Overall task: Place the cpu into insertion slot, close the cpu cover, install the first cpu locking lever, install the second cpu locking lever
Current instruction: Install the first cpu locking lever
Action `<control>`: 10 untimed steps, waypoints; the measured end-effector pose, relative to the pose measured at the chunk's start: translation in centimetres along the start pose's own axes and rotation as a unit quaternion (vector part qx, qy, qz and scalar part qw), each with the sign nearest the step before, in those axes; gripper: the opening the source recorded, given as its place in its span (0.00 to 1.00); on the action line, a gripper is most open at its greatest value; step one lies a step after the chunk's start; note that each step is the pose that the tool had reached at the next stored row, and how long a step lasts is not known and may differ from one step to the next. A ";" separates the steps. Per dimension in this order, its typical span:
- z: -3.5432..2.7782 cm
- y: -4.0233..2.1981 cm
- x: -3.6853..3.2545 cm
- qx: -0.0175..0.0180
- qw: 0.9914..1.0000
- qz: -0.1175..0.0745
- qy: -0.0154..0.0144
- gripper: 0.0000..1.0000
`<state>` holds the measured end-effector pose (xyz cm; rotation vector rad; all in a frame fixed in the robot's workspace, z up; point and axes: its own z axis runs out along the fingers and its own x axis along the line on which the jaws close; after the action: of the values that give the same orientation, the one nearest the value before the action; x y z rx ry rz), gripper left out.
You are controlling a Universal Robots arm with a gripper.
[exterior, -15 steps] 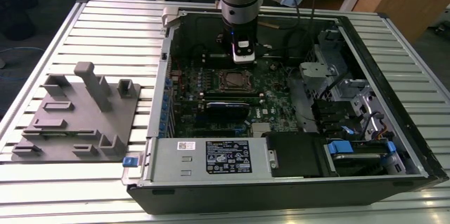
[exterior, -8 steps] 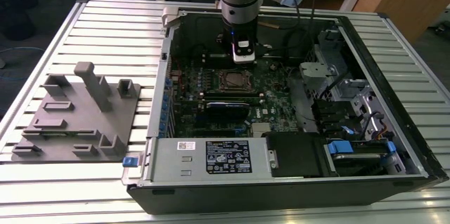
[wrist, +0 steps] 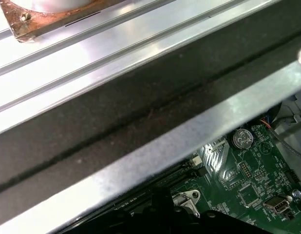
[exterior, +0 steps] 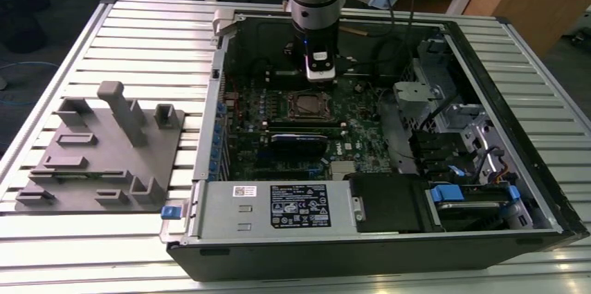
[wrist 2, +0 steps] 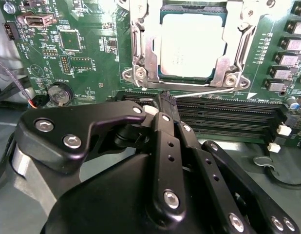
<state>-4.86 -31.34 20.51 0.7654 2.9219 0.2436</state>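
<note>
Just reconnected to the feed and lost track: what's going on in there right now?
The arm's gripper is down inside the open computer case, shut, with its tip at the free end of a thin wire locking lever beside the insertion slot. The cpu sits in the slot, and the cpu cover lies closed over it.

legible text: "DELL" on the motherboard; print on power supply (exterior: 221, 214) labels unreadable.

An open computer case (exterior: 369, 256) lies on the slatted metal worktop (exterior: 148, 38) — beside it, on the exterior view's left, sits a grey moulded fixture (exterior: 102, 159).
</note>
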 end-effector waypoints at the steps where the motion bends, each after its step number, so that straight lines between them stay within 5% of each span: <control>1: -0.01 0.00 0.00 0.000 1.000 0.000 -0.002 0.10; 4: -0.02 -0.02 0.03 -0.006 1.000 -0.002 -0.015 0.10; 5: -0.01 -0.02 0.03 -0.007 1.000 -0.003 -0.017 0.10; 10: -0.03 -0.04 0.08 -0.008 1.000 -0.003 -0.019 0.10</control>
<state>-4.96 -31.34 20.53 0.7508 2.8837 0.2479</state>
